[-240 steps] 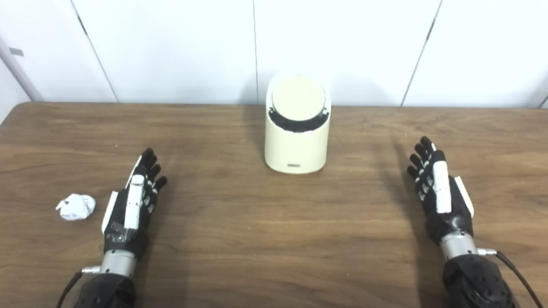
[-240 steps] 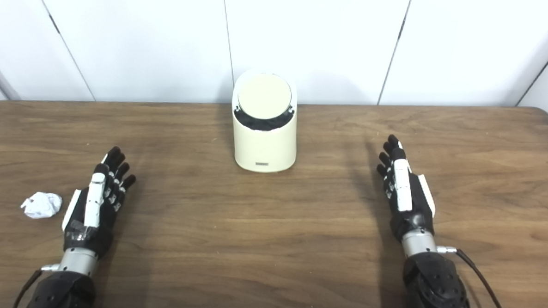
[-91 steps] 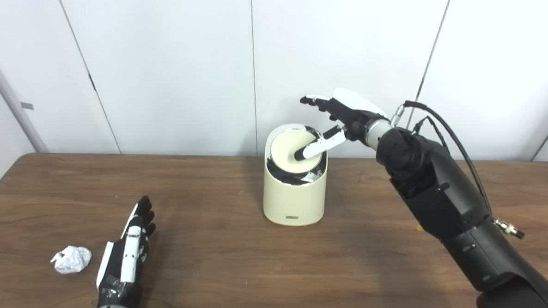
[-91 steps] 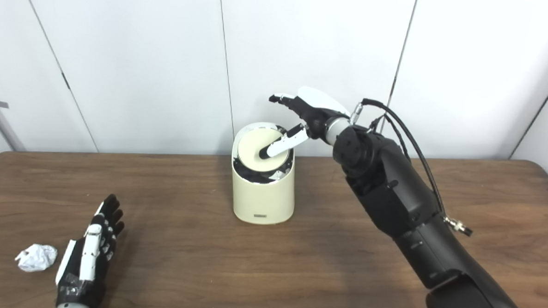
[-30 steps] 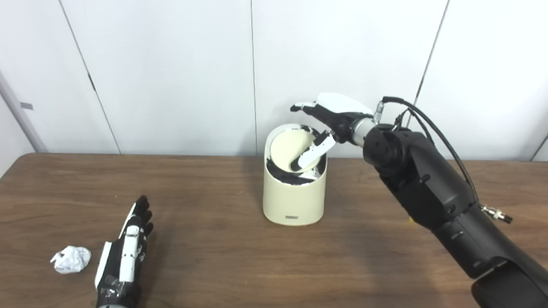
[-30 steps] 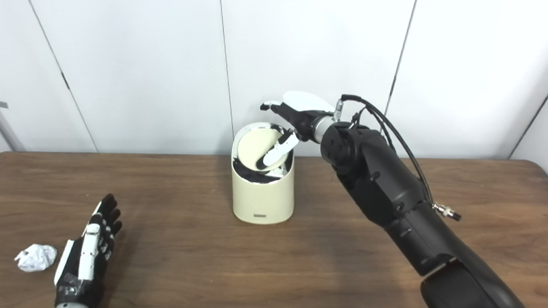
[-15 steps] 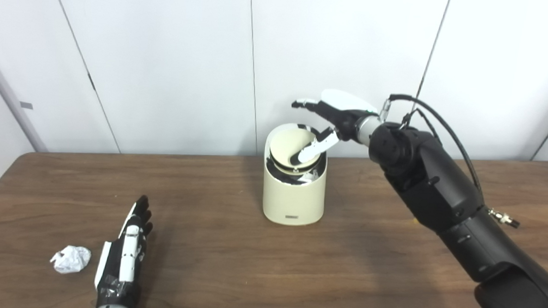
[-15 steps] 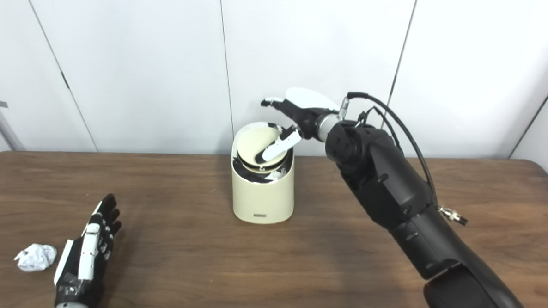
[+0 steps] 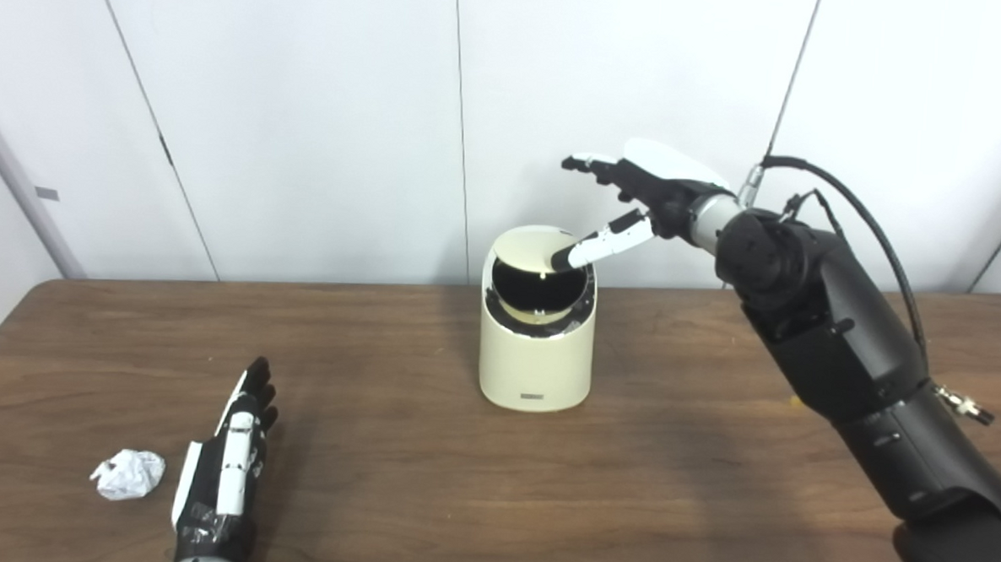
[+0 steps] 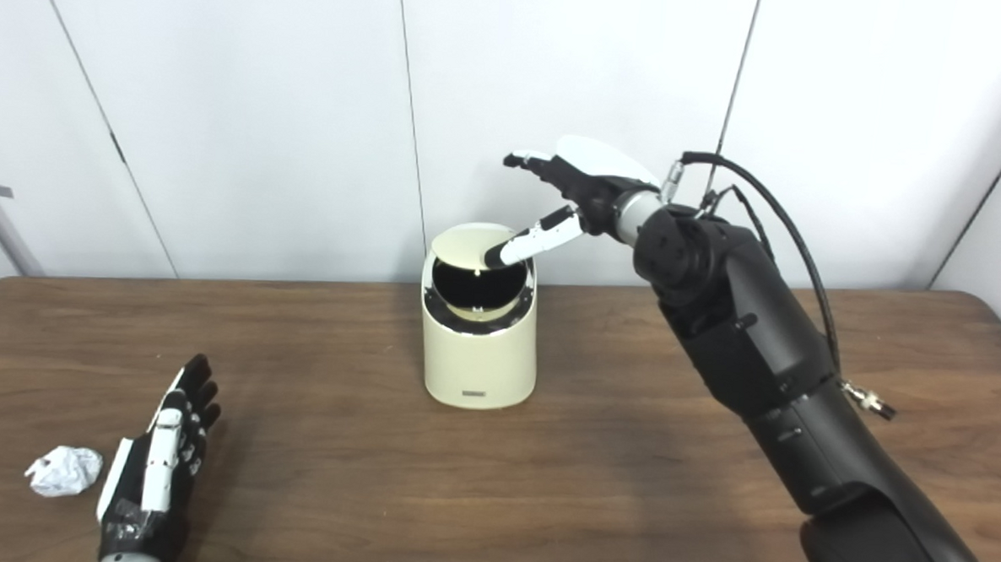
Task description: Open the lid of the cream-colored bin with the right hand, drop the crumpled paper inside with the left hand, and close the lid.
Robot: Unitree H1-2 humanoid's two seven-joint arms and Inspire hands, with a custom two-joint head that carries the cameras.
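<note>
At centre frame, the right hand [image 9: 639,194] had its fingers spread and empty, its thumb tip touching the raised lid [image 9: 525,250] at the back rim of the cream-colored bin [image 9: 536,359], whose dark mouth gaped open. At lower left, the left hand [image 9: 223,472] was held above the table [image 9: 424,472], fingers straight and close together, holding nothing. The crumpled paper [image 9: 127,474] sat just beside it, further left. White wall panels [image 9: 305,120] filled the upper frame behind the wood-grain top.

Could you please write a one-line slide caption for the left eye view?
Right hand tips the cream bin's lid open; left hand hovers beside the crumpled paper.
</note>
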